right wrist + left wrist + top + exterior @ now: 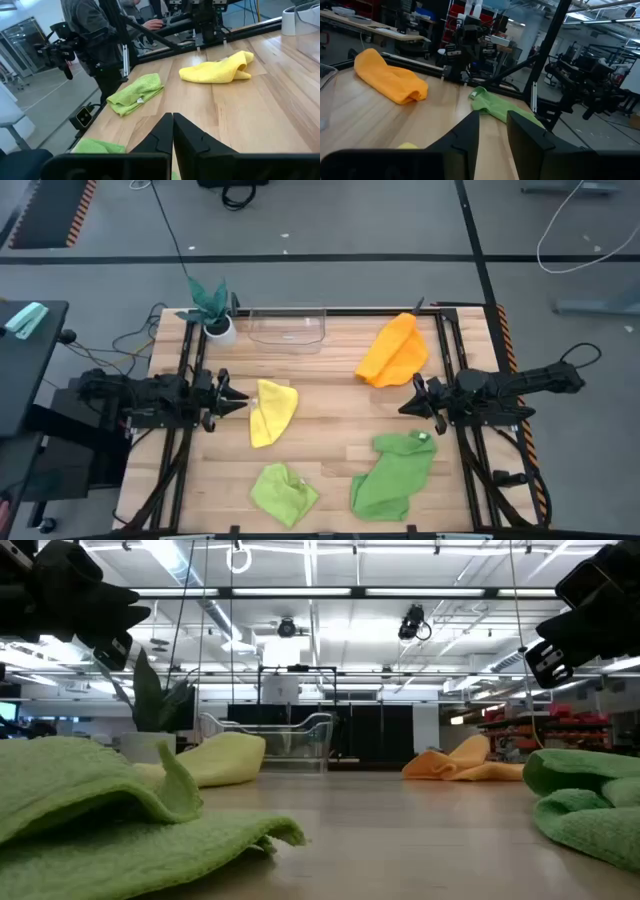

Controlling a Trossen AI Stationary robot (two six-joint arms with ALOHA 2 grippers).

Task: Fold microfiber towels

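Towels scattered on wooden table (pixel 330 420), none held. Lime green towel (pixel 284 493) crumpled at 7 o'clock; larger green towel (pixel 394 474) at 5 o'clock, white tag up. Yellow towel (pixel 271 411) at 9 o'clock, just off left gripper (pixel 240 402), fingers slightly parted, empty. Right gripper (pixel 407 406) at 3 o'clock, fingers pressed together, empty. Orange towel (pixel 393 351) at 1 o'clock. Clear tray (pixel 287 327), potted plant (pixel 212 308) at far edge.
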